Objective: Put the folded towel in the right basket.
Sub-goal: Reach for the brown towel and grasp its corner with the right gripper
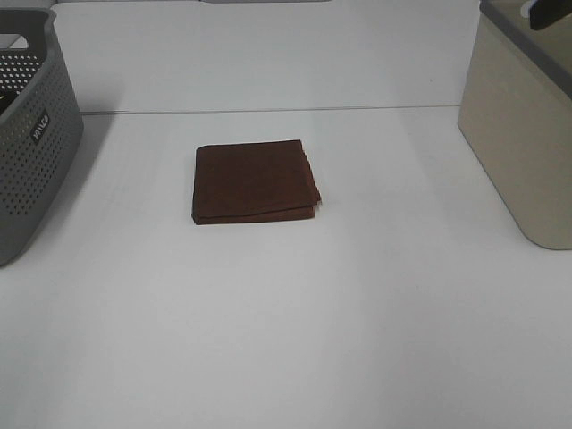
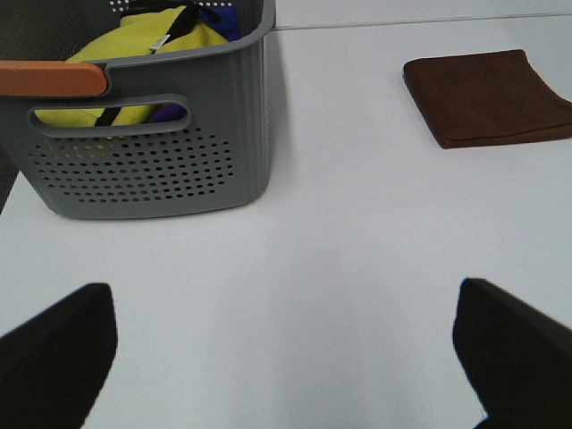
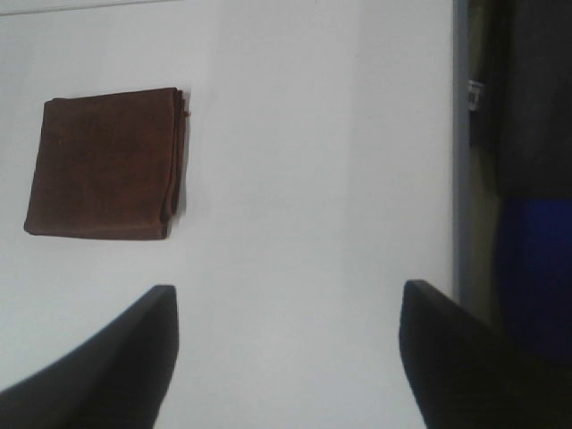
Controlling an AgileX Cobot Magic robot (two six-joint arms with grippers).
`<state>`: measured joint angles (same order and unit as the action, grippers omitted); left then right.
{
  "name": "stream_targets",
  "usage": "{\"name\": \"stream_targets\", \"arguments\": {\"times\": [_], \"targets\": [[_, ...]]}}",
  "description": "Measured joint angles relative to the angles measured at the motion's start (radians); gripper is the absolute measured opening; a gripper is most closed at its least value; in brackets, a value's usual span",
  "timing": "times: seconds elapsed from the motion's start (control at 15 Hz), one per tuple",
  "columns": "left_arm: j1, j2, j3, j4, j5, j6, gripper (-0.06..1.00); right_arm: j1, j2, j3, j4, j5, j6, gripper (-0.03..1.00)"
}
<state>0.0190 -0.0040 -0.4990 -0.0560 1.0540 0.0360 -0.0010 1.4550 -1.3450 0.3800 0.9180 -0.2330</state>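
A folded dark brown towel (image 1: 255, 181) lies flat on the white table, near its middle. It also shows in the left wrist view (image 2: 487, 96) and the right wrist view (image 3: 105, 165). The right basket (image 1: 527, 134) is beige with a grey rim and stands at the table's right edge; its rim shows in the right wrist view (image 3: 459, 179). My left gripper (image 2: 286, 357) is open and empty above bare table, well away from the towel. My right gripper (image 3: 286, 357) is open and empty, between the towel and the right basket. Neither gripper shows in the exterior view.
A grey perforated basket (image 1: 27, 152) stands at the left edge and holds yellow and blue cloth (image 2: 147, 40). The right basket holds dark and blue cloth (image 3: 536, 268). A dark object (image 1: 541, 13) shows at the beige basket's top. The table's back edge (image 1: 268, 111) lies behind the towel.
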Motion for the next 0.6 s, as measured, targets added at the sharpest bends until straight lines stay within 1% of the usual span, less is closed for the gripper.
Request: {"name": "stream_targets", "arguments": {"times": [0.07, 0.27, 0.33, 0.47, 0.6], "targets": [[0.0, 0.0, 0.0, 0.0, 0.0, 0.0, 0.97, 0.033, 0.061, -0.06, -0.005, 0.005, -0.003, 0.67], [0.0, 0.0, 0.0, 0.0, 0.0, 0.0, 0.97, 0.183, 0.259, -0.227, -0.019, 0.016, -0.002, 0.67], [0.0, 0.0, 0.0, 0.0, 0.0, 0.0, 0.97, 0.218, 0.322, -0.282, -0.019, 0.025, 0.009, 0.67], [0.0, 0.0, 0.0, 0.0, 0.0, 0.0, 0.97, 0.263, 0.459, -0.377, -0.008, 0.077, 0.04, 0.67], [0.0, 0.0, 0.0, 0.0, 0.0, 0.0, 0.97, 0.272, 0.595, -0.478, 0.05, 0.134, 0.053, 0.67]]}}
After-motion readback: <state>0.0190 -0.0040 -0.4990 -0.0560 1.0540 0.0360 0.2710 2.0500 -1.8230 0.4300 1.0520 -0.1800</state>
